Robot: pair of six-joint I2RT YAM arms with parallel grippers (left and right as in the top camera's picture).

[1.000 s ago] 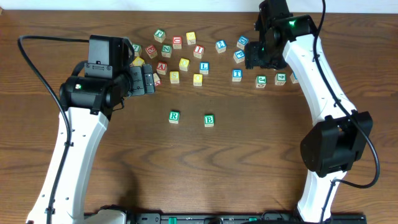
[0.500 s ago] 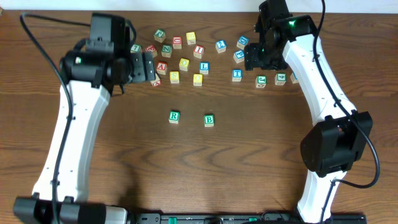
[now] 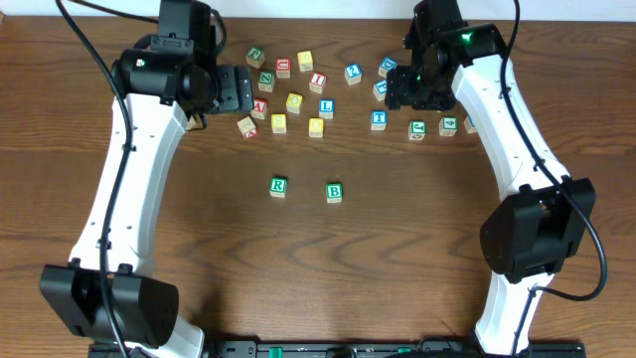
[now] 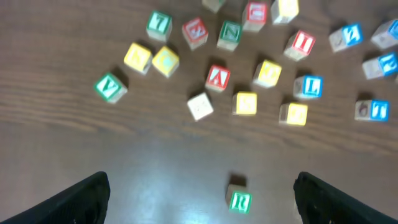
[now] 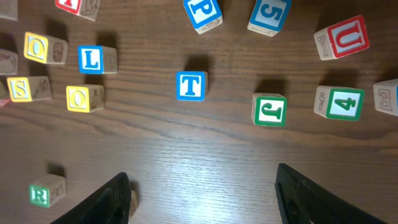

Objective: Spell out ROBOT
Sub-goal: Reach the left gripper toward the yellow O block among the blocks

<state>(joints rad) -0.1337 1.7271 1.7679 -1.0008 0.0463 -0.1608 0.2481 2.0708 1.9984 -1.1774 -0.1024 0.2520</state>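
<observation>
A green R block (image 3: 278, 186) and a green B block (image 3: 334, 193) lie apart in a row at mid-table. The R also shows in the left wrist view (image 4: 239, 199) and the right wrist view (image 5: 45, 193). A blue T block (image 3: 379, 120) (image 5: 191, 85) and yellow O blocks (image 3: 316, 127) (image 5: 84, 98) lie in the scattered cluster at the back. My left gripper (image 3: 243, 91) (image 4: 199, 205) is open and empty above the cluster's left part. My right gripper (image 3: 399, 91) (image 5: 205, 199) is open and empty above the cluster's right part.
Many loose letter and number blocks spread along the far side, among them a blue L (image 3: 326, 108), a red A (image 3: 259, 106), a green 4 (image 5: 341, 102) and a red U (image 5: 343, 37). The table's far edge lies just beyond them.
My left arm has swung toward the far side, so its gripper now hovers over the left part of the cluster. The right arm has barely moved. The blocks have not moved.
</observation>
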